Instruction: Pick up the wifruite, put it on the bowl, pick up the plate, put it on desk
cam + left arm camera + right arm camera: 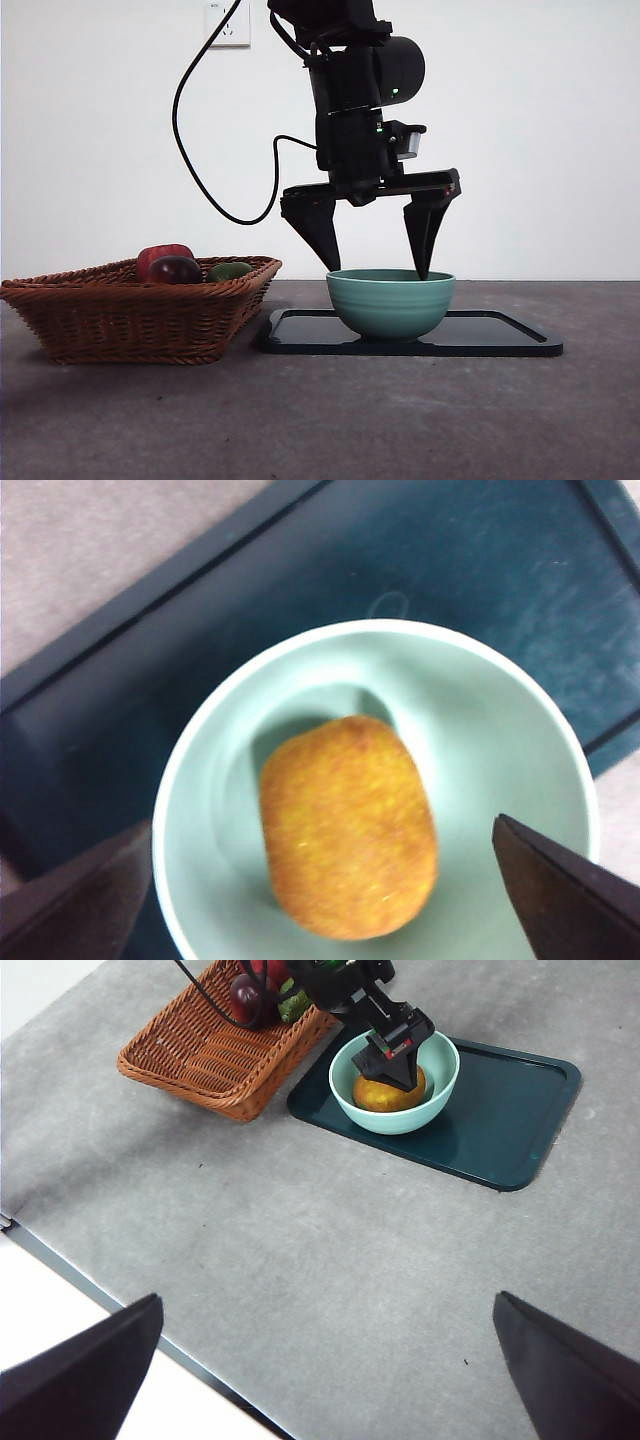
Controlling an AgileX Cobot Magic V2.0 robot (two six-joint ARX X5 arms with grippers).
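The orange-brown wifruite lies inside the mint-green bowl, touching neither jaw. My left gripper hangs open just above it, one jaw on each side. From the front, the left gripper has its tips at the bowl's rim, and the bowl's wall hides the fruit. The bowl stands on the dark teal plate, a flat rectangular tray on the desk. High over the desk's near part, my right gripper is open and holds nothing. That view also shows the wifruite in the bowl on the plate.
A brown wicker basket sits beside the plate's end, holding a dark red fruit and a green fruit. A black cable hangs from the working arm above the basket. The desk's edge runs near my right gripper.
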